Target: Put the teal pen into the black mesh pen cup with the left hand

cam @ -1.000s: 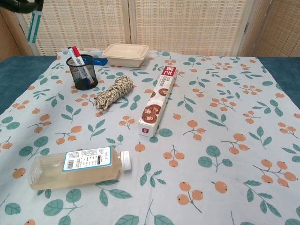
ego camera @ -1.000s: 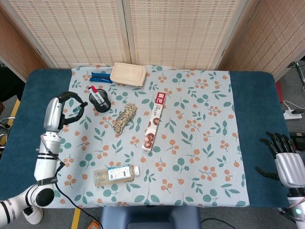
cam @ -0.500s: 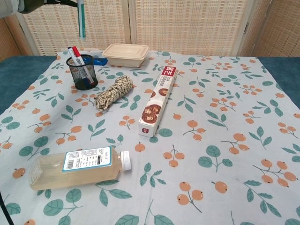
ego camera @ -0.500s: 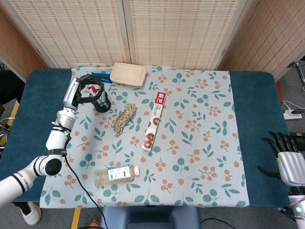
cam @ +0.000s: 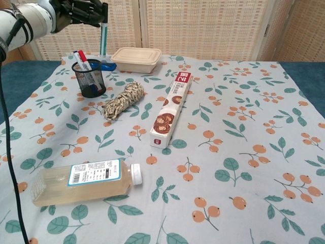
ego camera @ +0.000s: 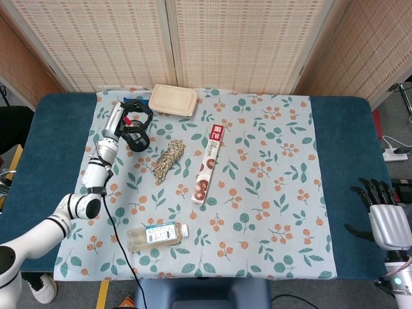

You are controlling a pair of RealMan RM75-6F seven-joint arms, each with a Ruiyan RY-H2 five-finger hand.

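I am holding the teal pen [cam: 103, 38] in my left hand [cam: 81, 12], fingers curled around its top end so that it is hanging almost upright, tip down. I am carrying it above the far left part of the worktop [ego camera: 335, 154], near the black mesh pen cup [cam: 90, 78] but seemingly a little to the right of and behind its mouth, toward the beige lidded box [cam: 136, 59]. The cup is already holding a red-capped marker [cam: 79, 57]. So I am in the carry-and-align step; the drop is not yet done. Next, I judge, I need to bring the tip over the open mouth, lower it in clear of the marker, then let go. My right hand [ego camera: 386, 215] is resting off at the near right edge, fingers spread, holding nothing.
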